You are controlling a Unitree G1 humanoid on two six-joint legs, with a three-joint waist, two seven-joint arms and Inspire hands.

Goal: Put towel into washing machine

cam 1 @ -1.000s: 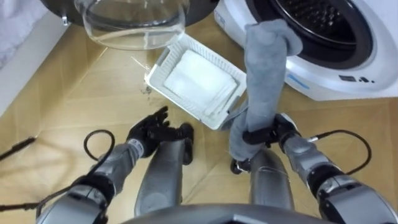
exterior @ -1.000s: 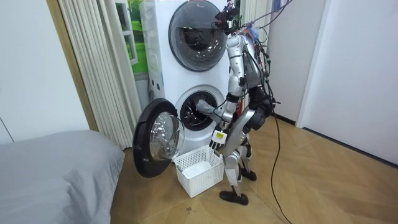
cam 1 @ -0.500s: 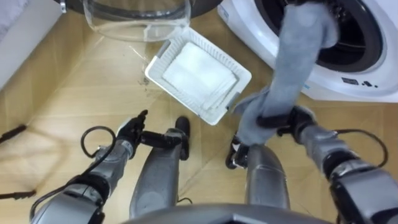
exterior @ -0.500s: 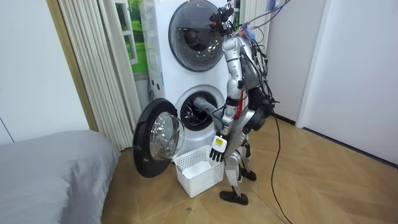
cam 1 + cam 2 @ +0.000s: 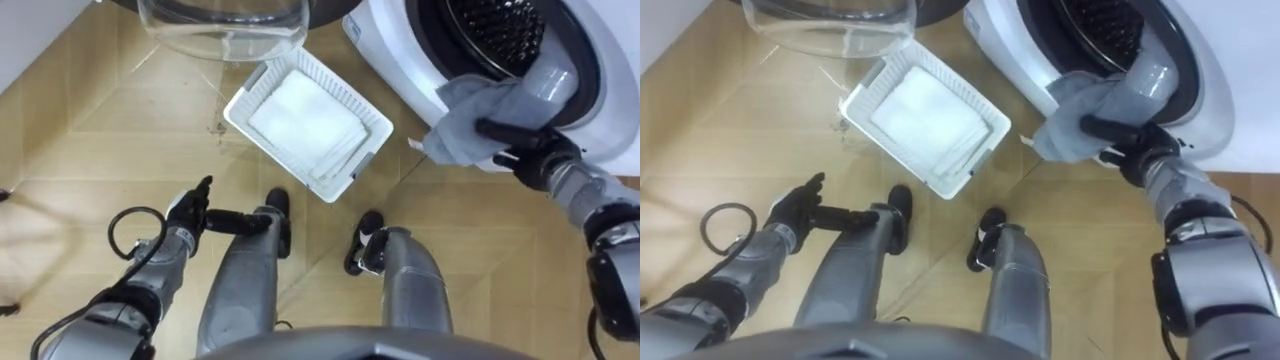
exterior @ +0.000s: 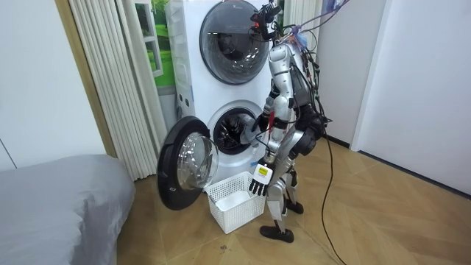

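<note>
Right robot hand (image 5: pixel 520 152) clamped on grey towel (image 5: pixel 468 122), length slanting into washing machine (image 5: pixel 395 50).

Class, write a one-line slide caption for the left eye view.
Right hand holds grey towel at open mouth of white washing machine.

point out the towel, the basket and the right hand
towel (image 5: pixel 465 120): left eye view, crumpled grey fold
basket (image 5: pixel 350 92): left eye view, far rim
right hand (image 5: pixel 527 148): left eye view, palm, fingers curled round the towel

Wooden floor (image 5: pixel 100 150), bearing washing machine (image 5: pixel 400 60), white basket (image 5: pixel 262 82), perhaps cloth (image 5: pixel 300 115) inside
</note>
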